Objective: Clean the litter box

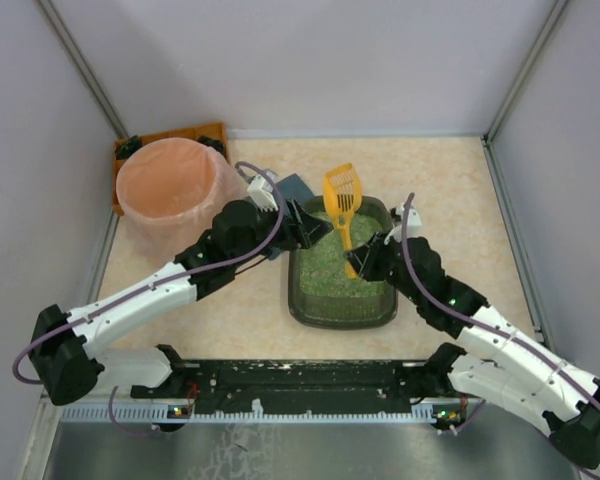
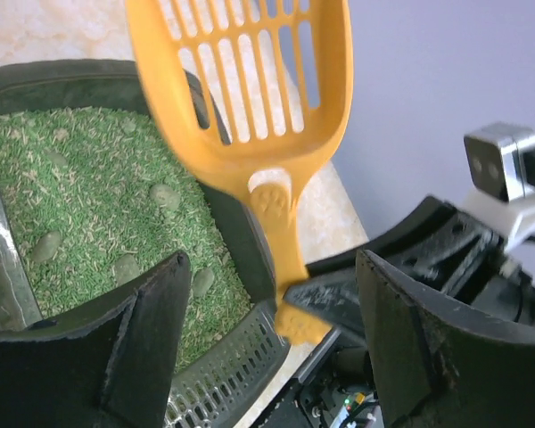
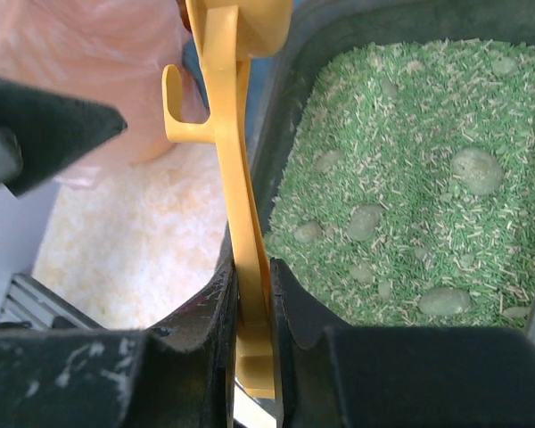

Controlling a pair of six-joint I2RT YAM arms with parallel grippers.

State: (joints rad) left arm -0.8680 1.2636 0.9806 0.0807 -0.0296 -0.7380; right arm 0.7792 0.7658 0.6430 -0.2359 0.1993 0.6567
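Right tool [image 3: 253, 287] grips scoop [image 1: 342, 190] above litter box [image 1: 340, 322].

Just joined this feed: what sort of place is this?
Likely a lab test booth, not a home: plain grey panel walls, a beige tabletop, and a staged dark grey-green rectangular plastic litter box.

Access | we find the scoop [image 1: 342, 195], clamped in the right gripper [image 1: 365, 262], slanting over the far half of the litter box [image 1: 342, 300] | left gripper [image 1: 312, 228], jaws apart, crowds its far-left rim | pink bucket [image 1: 170, 190] blocks the far left | we note open tabletop [image 1: 450, 200] right of the box.
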